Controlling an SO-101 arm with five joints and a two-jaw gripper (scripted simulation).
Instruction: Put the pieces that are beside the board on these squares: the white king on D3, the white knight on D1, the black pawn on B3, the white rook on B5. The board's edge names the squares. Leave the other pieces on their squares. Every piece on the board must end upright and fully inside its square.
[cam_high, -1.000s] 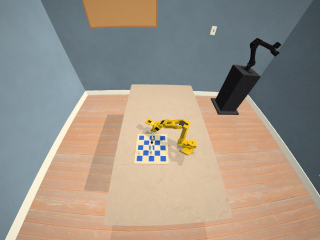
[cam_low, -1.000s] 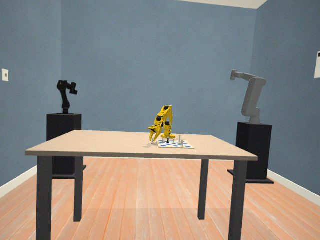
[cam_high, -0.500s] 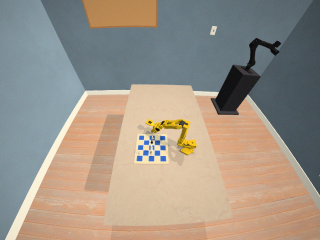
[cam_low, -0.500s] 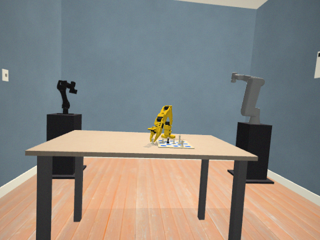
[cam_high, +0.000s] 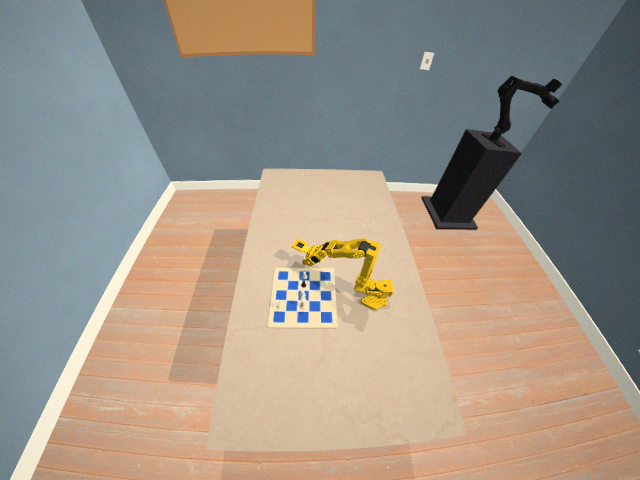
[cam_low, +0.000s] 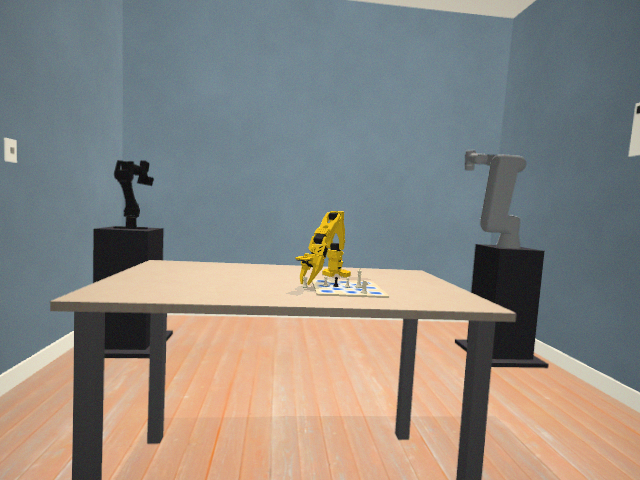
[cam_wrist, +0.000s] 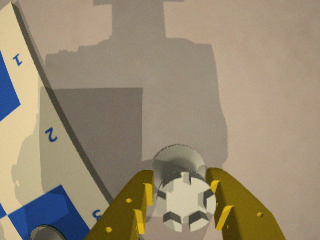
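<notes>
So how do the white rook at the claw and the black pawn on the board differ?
The white rook is pale, while the black pawn is dark. The rook is off the board, beside its edge; the pawn is on it. The rook is between the fingers of the claw, whereas the pawn is away from them. Both look upright in the exterior view.
</notes>
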